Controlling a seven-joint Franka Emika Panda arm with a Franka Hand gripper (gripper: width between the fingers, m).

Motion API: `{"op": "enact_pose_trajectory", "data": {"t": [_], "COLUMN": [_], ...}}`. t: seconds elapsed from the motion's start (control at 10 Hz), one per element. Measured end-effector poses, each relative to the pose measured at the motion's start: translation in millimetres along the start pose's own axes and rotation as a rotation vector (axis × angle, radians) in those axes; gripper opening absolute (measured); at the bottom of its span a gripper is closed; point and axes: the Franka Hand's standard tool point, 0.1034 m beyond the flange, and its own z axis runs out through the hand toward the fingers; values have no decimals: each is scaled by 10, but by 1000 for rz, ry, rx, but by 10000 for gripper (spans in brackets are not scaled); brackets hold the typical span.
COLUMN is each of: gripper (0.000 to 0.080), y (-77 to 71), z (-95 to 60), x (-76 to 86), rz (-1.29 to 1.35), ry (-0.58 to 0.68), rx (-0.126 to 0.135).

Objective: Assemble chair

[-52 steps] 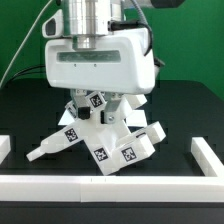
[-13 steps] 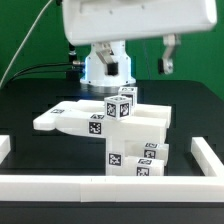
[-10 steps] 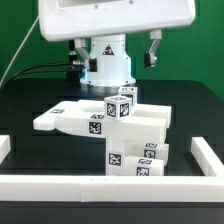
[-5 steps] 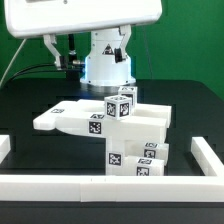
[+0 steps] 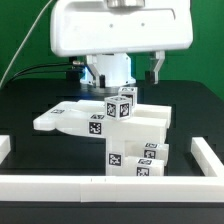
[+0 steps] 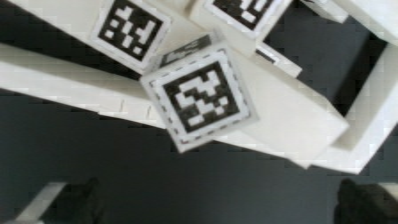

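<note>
The chair parts stand joined in the middle of the black table: a flat slab (image 5: 72, 120) reaching toward the exterior view's left, a small tagged cube (image 5: 122, 106) on top, and a tagged block (image 5: 137, 160) below at the front. My gripper (image 5: 120, 71) hangs above and in front of them, open and empty, with one finger (image 5: 157, 66) showing on each side. In the wrist view the tagged cube (image 6: 205, 92) and the white slab (image 6: 107, 95) lie beyond the open gripper (image 6: 217, 203), whose dark fingertips (image 6: 64, 202) are far apart.
Long white border bars run along the front (image 5: 110, 185), the exterior view's left (image 5: 5, 148) and right (image 5: 207, 156). The arm's white base (image 5: 108, 72) stands behind the parts, with black cables (image 5: 40, 70) at the back left.
5.2 s ago the gripper was low around tilted parts. The parts now rest level on the table. The hand has risen, swung leftward, and come back to the middle.
</note>
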Motion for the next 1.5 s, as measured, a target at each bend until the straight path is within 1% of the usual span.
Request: {"op": "enact_pose_trajectory", "data": {"t": [0.1,0.3,0.4,0.5,0.6,0.7,0.8,0.9,1.0,1.1,1.2,1.3,1.4,1.5], "gripper": [649,649,649,649,649,649,649,649,649,649,649,527,377,377], "y": [17,8,-87,-139,-131,-99,-78,-61,-11,52,35,41,41,39], "z": [1,16,71,117,158,226,292,326,345,370,380,379,381,384], "x": [-5,-34,-125,-122,-96,-131,-154,-163,-150,-167,-189,-188,-190,-191], "rz": [-62,-134,-102,-107,-110,-106,-105,-105,-96,-74,-52,-51,-17,63], "ry": [-1,-18,-86,-127,-132,-137,-127,-120,-92,-56,-68,-68,-67,-66], "rx": [-4,-2,27,30,26,22,9,0,-16,-39,-35,-36,-37,-38]}}
